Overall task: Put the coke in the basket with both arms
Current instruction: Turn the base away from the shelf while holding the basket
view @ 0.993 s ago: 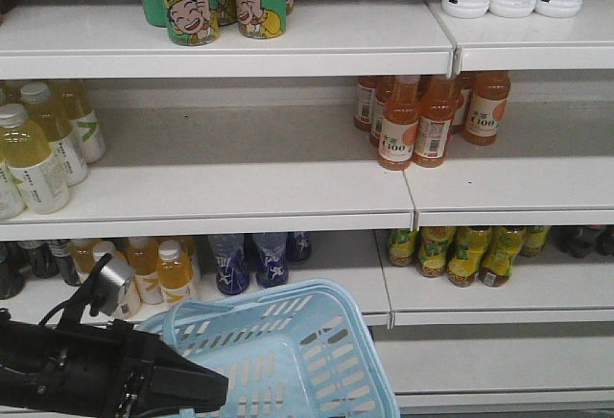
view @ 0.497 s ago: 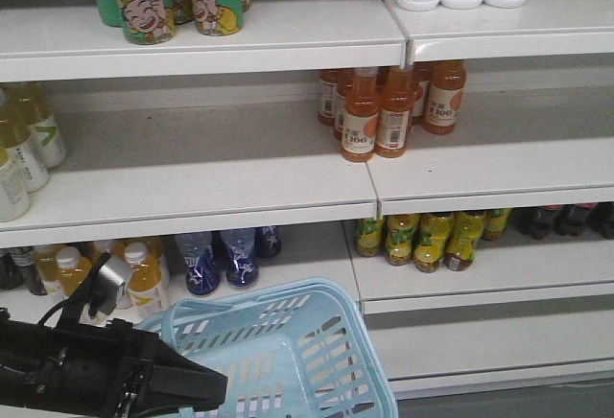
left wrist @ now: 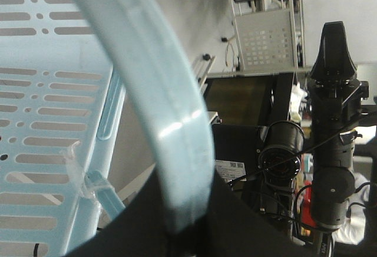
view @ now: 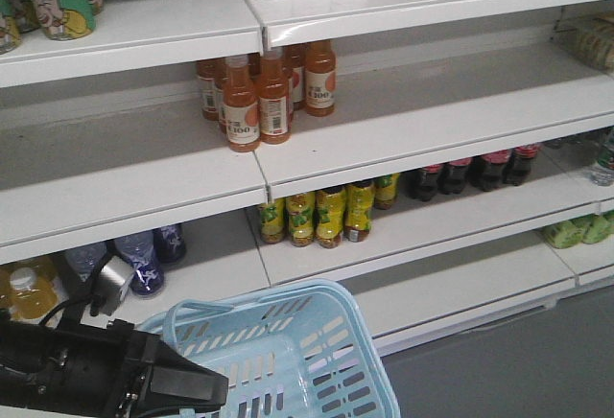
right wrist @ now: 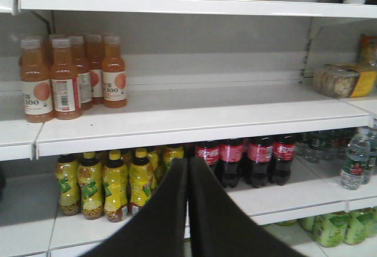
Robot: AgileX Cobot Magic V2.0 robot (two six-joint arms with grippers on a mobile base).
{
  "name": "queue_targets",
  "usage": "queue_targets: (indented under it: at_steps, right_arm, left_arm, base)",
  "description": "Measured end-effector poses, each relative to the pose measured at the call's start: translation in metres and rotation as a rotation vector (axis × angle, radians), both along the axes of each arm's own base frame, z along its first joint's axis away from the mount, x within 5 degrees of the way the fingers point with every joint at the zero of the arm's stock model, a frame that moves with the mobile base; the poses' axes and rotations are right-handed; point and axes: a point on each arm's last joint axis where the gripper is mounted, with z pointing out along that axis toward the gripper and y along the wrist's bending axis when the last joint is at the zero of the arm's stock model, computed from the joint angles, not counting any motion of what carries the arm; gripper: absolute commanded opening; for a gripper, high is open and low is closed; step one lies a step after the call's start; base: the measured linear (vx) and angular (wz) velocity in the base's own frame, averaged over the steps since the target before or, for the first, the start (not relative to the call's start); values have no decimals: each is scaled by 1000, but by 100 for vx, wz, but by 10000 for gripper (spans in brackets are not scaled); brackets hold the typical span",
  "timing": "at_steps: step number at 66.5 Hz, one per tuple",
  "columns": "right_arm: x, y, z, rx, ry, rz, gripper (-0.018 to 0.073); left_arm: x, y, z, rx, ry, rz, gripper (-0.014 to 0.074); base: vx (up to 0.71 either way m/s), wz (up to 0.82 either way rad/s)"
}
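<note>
So the task is barely started, going by these views. The pale blue slotted plastic shopping basket (view: 288, 351) sits at 6 o'clock in the front view and looks empty as far as its inside shows. The only cola in sight is the row of dark plastic cola bottles with red labels (right wrist: 247, 160) on the lower white metal shelf (right wrist: 194, 118), and those are the coke. What's done: one arm has the basket. What's left is pretty much everything else: reach a cola bottle, grab it, drop it in.

Jaws now. The black left gripper (left wrist: 182, 236), coming in from about 8 o'clock in the front view, is pinching the basket's pale blue swing handle (left wrist: 171, 104); the wrist view shows the handle running straight down into the black pads, clamped tight.

The black right gripper (right wrist: 187, 210) is at 6 o'clock in its own view, fingers pressed flat together with just a thin seam between them and nothing held or touched. It points at the shelves, cola bottles just above its tips at roughly 1 o'clock, squat yellow-green juice bottles (right wrist: 109, 183) at 8 o'clock. Probably it'll need to spread before any pick.
</note>
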Motion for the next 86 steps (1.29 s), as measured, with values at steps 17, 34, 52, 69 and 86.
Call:
queue_targets:
  at_steps: [17, 34, 52, 69, 86]
  right_arm:
    - [0, 0, 0, 0, 0, 0, -10]
    - [0, 0, 0, 0, 0, 0, -10]
    - [0, 0, 0, 0, 0, 0, -10]
    - [0, 0, 0, 0, 0, 0, -10]
    - [0, 0, 0, 0, 0, 0, -10]
  left_arm:
    - [0, 0, 0, 0, 0, 0, -8]
    - [0, 0, 0, 0, 0, 0, -7]
    - [0, 0, 0, 0, 0, 0, -6]
    - [0, 0, 0, 0, 0, 0, -6]
    - [0, 0, 0, 0, 0, 0, -6]
  base:
    - [-8, -34]
    - [-8, -30]
    - [-8, -34]
    - [-9, -38]
    - [-9, -37]
